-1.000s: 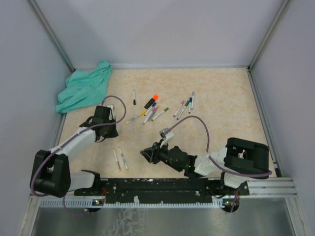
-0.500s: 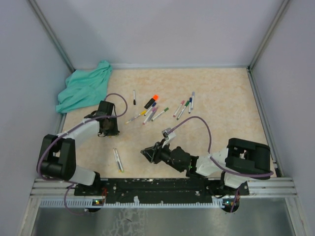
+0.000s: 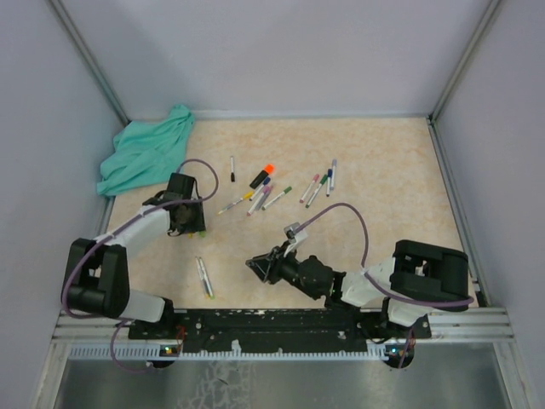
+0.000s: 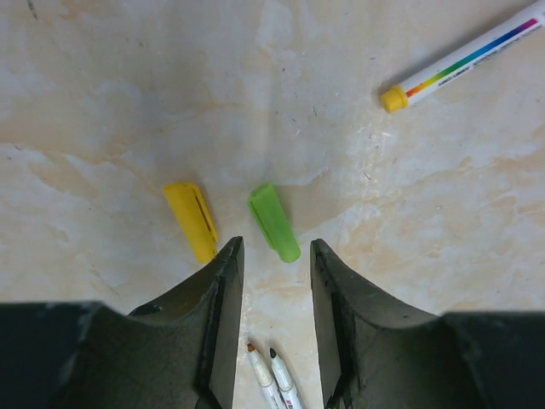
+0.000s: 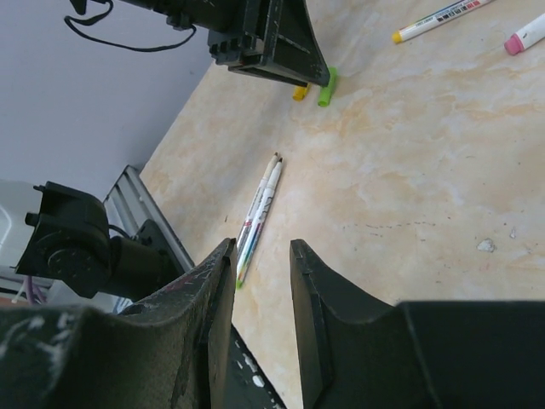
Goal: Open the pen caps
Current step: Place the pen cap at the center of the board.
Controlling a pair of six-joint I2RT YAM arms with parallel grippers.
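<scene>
Found left tool [image 4: 276, 249] spread wider than a second before, pinching nothing. Counted one yellow cap [image 4: 191, 221] and one green cap [image 4: 274, 222], two loose in all, lying apart on the counter [image 4: 128, 102] just ahead of its fingertips. Saw two uncapped pens [image 5: 262, 200] side by side. Saw right tool [image 5: 260, 249] slightly parted, empty.

Left wrist view: yellow-capped pen [image 4: 460, 61] ran off the right edge, far end unseen. Two uncapped pens [image 4: 274, 382] were cut by the bottom edge; only the tips showed.

Right wrist view: yellow cap [image 5: 300, 92] was half hidden behind left gripper [image 5: 317, 78]. Pink-capped pen [image 5: 521, 39] was clipped at the right edge.

Top view: green cap [image 3: 201, 230] was a mere speck.
</scene>
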